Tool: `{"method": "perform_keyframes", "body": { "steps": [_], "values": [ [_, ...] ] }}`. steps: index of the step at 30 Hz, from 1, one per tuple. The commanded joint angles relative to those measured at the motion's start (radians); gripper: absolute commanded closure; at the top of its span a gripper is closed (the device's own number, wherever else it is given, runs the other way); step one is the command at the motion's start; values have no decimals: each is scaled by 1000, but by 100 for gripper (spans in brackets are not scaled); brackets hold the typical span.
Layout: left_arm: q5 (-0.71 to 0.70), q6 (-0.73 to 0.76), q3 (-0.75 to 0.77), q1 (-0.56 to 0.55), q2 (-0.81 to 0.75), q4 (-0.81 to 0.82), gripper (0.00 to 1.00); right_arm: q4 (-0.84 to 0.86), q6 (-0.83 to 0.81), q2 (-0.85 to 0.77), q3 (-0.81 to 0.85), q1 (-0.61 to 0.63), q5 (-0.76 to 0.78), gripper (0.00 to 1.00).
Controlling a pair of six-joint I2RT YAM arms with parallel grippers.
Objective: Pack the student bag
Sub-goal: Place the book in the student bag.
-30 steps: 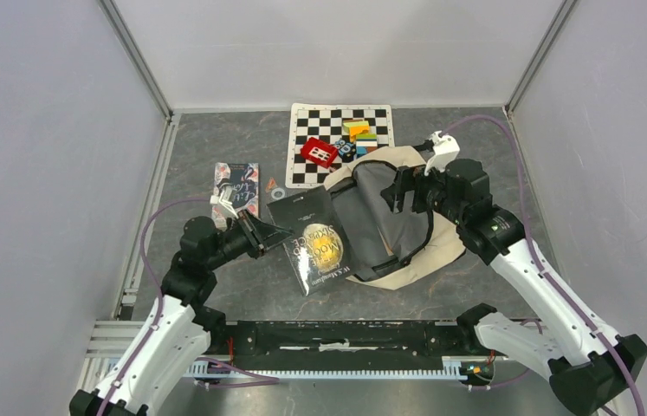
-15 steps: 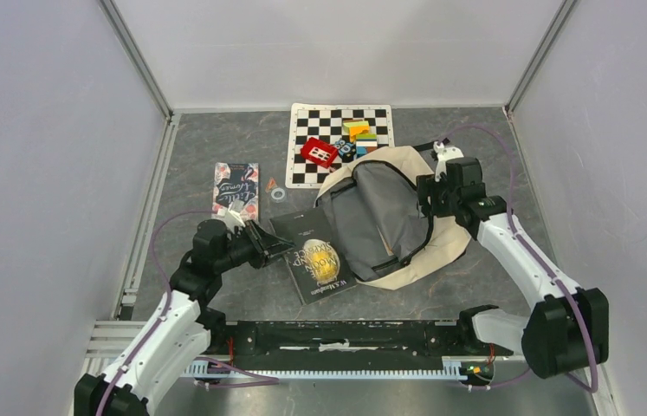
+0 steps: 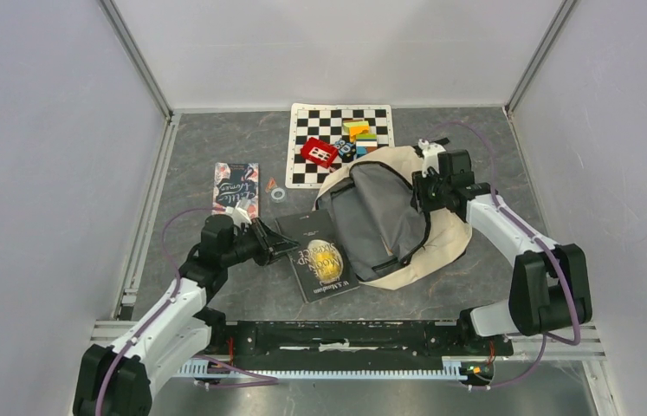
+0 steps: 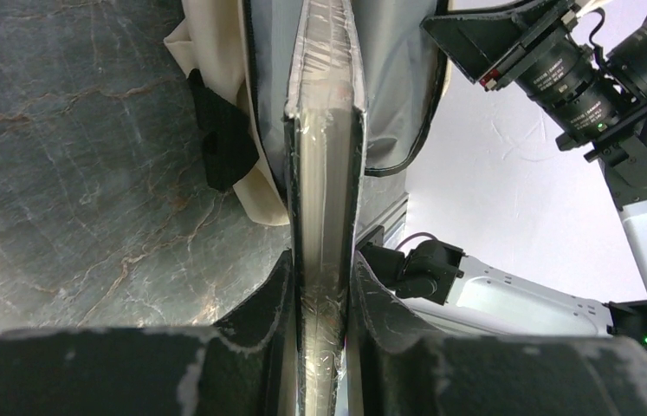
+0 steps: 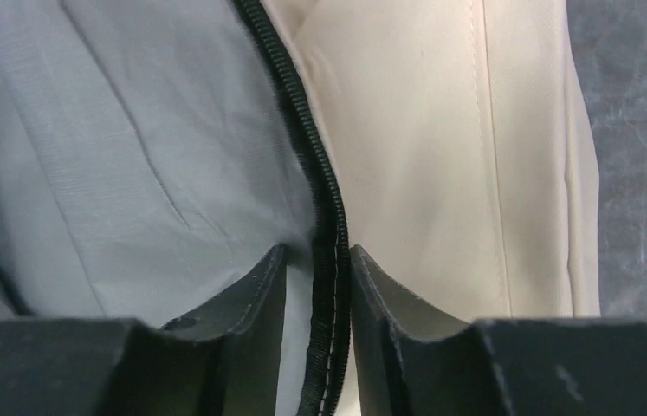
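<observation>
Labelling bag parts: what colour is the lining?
Grey lining; right wrist view shows it best.

right hand now pinching student bag zipper rim, book lowered

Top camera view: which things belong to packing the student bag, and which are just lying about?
In the job: student bag, black book clamped in left gripper, right gripper astride the bag's zipper edge.
Lying about: patterned book, chessboard mat, red block, coloured blocks, small ring.

Book edge-on in left claw
</observation>
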Motion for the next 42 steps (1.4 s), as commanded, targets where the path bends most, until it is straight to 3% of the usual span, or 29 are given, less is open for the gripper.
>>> {"method": "perform_keyframes", "body": {
  "steps": [1,2,4,13,21,33,42],
  "values": [
    [77,-14,37,2,27,214,98,38,-16,39,90,-5,-56,78],
    [77,-24,40,0,40,236,98,30,-17,33,99,-6,-51,89],
    [75,-32,48,0,71,266,98,30,-7,1,103,-6,-26,100],
    [33,-89,100,-54,283,489,98,28,63,-262,92,-5,88,100],
    [-2,-229,167,-125,496,799,98,6,79,-334,91,-5,55,100],
    [-63,-310,235,-220,672,928,98,40,149,-420,108,-5,48,100],
    [-140,-286,207,-257,643,845,98,93,210,-479,123,-6,67,100]
  ]
}}
